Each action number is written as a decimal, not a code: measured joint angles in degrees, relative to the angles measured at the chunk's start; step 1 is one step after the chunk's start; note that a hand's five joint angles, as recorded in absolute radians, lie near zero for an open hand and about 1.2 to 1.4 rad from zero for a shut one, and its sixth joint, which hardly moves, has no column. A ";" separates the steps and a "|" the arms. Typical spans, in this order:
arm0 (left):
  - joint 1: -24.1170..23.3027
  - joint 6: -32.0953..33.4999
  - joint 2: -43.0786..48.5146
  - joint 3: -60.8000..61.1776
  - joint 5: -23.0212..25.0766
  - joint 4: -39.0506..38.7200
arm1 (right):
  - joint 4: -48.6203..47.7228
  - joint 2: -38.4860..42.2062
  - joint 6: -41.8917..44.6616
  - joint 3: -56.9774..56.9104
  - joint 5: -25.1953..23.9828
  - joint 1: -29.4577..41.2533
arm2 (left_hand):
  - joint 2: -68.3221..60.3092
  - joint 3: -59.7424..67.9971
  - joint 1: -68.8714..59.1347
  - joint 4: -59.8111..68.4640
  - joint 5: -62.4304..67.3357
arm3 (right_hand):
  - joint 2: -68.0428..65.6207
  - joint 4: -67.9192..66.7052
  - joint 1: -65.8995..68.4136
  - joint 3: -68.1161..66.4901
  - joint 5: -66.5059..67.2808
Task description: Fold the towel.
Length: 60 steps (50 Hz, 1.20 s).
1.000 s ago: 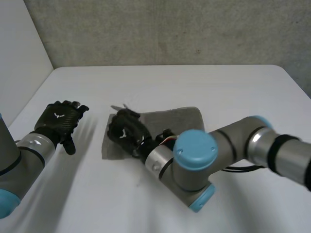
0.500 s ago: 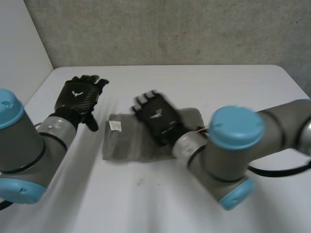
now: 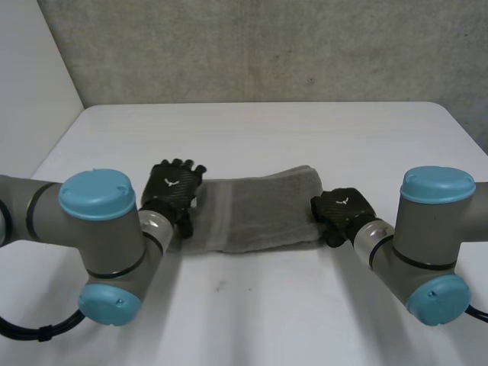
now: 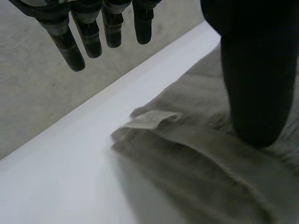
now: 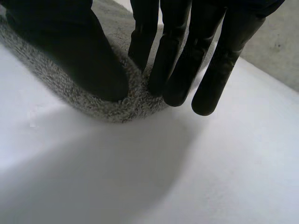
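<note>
Grey terry towel [image 3: 259, 213], folded into long strip, was laid mid white table [image 3: 305, 137]. Within last half-second, hands were moved to its ends:
- left hand [image 3: 174, 187]: fingers straight, nothing gripped
- right hand [image 3: 343, 210]: towel end pinched between thumb and fingers

Next fold was judged to be in preparation.

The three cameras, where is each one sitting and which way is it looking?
Head view: between and behind the arms, looking down at the white table; both arms show, with the left hand and right hand at the towel ends.
Left wrist view: on the left wrist, looking along the palm; straight fingers above the towel, thumb hovering over it.
Right wrist view: on the right wrist; thumb and fingers pinching the towel's end.
Shared: both wrist views see the towel and table.
</note>
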State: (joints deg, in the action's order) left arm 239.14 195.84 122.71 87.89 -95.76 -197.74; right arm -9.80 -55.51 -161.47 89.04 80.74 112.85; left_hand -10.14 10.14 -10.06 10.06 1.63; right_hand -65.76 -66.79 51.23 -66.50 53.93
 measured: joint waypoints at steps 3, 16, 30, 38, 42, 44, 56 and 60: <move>1.29 1.23 -2.23 2.11 -0.61 0.00 | -1.07 -0.47 3.39 -0.46 0.28 0.24 | 0.00 0.00 0.00 0.00 0.00 | -0.21 -1.27 0.00 -1.12 0.81; 8.35 1.21 -13.68 11.10 -0.23 -0.01 | -3.24 -1.59 10.22 -15.82 -0.05 13.52 | 0.01 0.00 0.00 -0.01 0.00 | -1.22 -1.34 0.47 -1.27 2.01; 15.83 0.60 -21.67 15.40 0.86 0.07 | -0.45 14.28 13.48 -28.62 -7.07 27.78 | 0.07 -0.05 0.01 -0.02 0.00 | 11.17 12.89 -5.79 12.74 -8.94; 11.74 0.26 -21.36 12.15 2.20 -0.23 | -0.58 6.80 1.46 -27.23 3.47 22.91 | 0.20 -0.26 0.07 -0.13 0.00 | 52.74 53.60 -39.60 54.16 -50.38; 9.22 -0.73 -20.43 9.69 2.40 -0.24 | -0.14 3.41 -7.04 -25.34 5.44 19.37 | 0.19 -0.26 0.07 -0.13 0.00 | 53.35 53.72 -39.66 54.65 -50.80; 6.53 -2.73 -18.46 6.96 2.46 -0.15 | 1.10 2.62 -12.94 -24.21 4.35 16.77 | 0.20 -0.26 0.07 -0.13 0.00 | 53.35 53.72 -39.66 54.65 -50.91; 1.83 -9.87 -5.04 0.53 2.44 3.55 | 9.00 12.89 -17.24 -29.34 -1.48 13.53 | 0.10 -0.14 0.03 0.00 0.00 | 53.35 53.72 -39.66 54.65 -50.93; 2.54 -9.89 -2.93 0.71 2.33 5.07 | 10.74 14.97 -16.59 -31.18 -1.64 13.55 | 0.12 -0.14 0.05 -0.02 0.00 | 53.35 53.72 -39.66 54.65 -50.94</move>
State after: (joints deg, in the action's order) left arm 241.68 185.96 119.78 88.60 -93.43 -192.67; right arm 0.94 -40.55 -178.06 57.87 79.10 126.40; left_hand -10.02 10.00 -10.01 10.04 1.63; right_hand -12.41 -13.06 11.57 -11.85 2.99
